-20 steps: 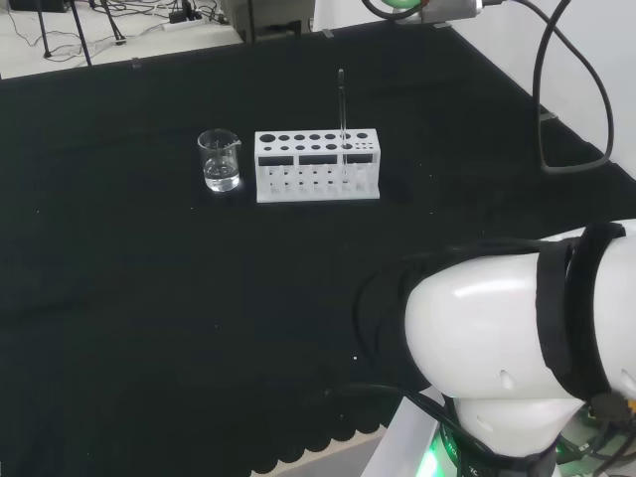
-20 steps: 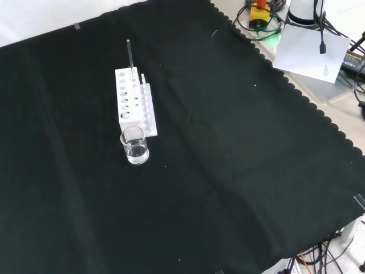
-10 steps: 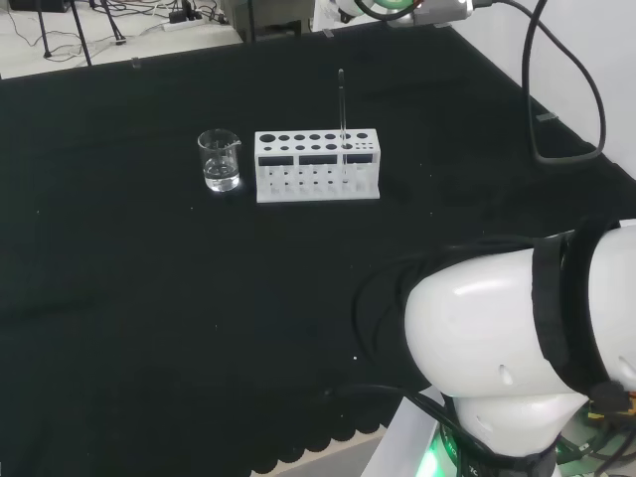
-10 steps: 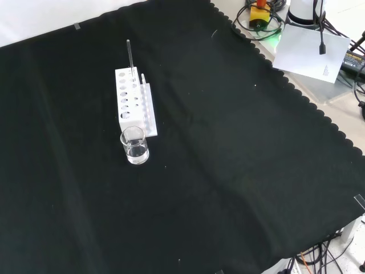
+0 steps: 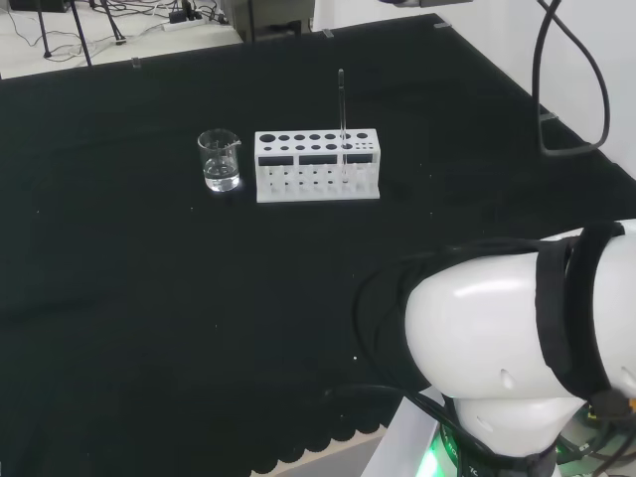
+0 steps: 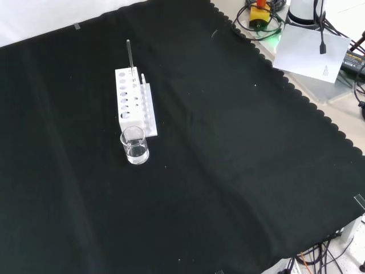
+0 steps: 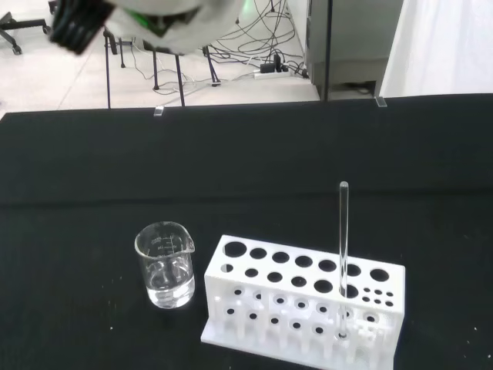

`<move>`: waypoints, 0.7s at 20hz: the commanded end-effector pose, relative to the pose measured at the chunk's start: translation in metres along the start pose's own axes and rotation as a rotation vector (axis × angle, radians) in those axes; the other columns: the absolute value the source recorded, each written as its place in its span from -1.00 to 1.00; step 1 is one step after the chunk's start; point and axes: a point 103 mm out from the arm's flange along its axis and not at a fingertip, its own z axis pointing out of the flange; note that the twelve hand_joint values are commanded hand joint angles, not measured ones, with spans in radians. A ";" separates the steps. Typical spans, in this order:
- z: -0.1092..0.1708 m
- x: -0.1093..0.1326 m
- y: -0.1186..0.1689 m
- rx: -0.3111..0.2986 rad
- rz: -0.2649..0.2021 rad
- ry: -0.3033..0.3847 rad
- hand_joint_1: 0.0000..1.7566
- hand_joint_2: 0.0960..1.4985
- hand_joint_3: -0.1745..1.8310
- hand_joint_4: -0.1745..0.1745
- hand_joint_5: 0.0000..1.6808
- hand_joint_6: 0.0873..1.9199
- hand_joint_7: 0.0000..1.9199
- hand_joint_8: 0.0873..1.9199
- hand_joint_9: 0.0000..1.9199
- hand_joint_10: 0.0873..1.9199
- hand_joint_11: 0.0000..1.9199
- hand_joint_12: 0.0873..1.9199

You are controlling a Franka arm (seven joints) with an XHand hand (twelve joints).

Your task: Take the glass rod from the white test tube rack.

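The rod [image 5: 341, 114] stands upright in the rack [image 5: 317, 165], set in a hole near the rack's right end in the head view, with most of its length rising clear above the top plate. In the front view the rod [image 6: 129, 56] sits at the far end of the rack [image 6: 132, 101], which runs lengthwise away from the camera. In the wrist view the rod [image 7: 341, 254] passes down through a top hole and its lower end shows behind the rack's [image 7: 300, 299] front face. A beaker [image 5: 220, 160] with a little clear liquid at the bottom stands just beside the rack, at its left end in the head view and at its near end in the front view [image 6: 135, 145]; the two are close but apart. In the wrist view the beaker [image 7: 165, 264] shows its pouring lip and printed marks. The cloth [image 6: 239, 171] lies flat under everything. A blurred white part of the hand [image 7: 166, 19] shows in the wrist view; whether it is wide or closed I cannot tell
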 end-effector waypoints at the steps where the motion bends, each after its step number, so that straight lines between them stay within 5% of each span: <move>1: 0.010 -0.022 0.043 0.030 0.002 0.029 -0.05 -0.15 -0.10 -0.80 -0.92 -1.00 -1.00 -0.56 -1.00 -0.23 -1.00 0.49; 14: 0.024 -0.049 0.091 0.036 0.026 0.006 -0.06 -0.14 -0.10 -0.80 -0.90 -1.00 -1.00 -0.39 -1.00 -0.18 -1.00 0.52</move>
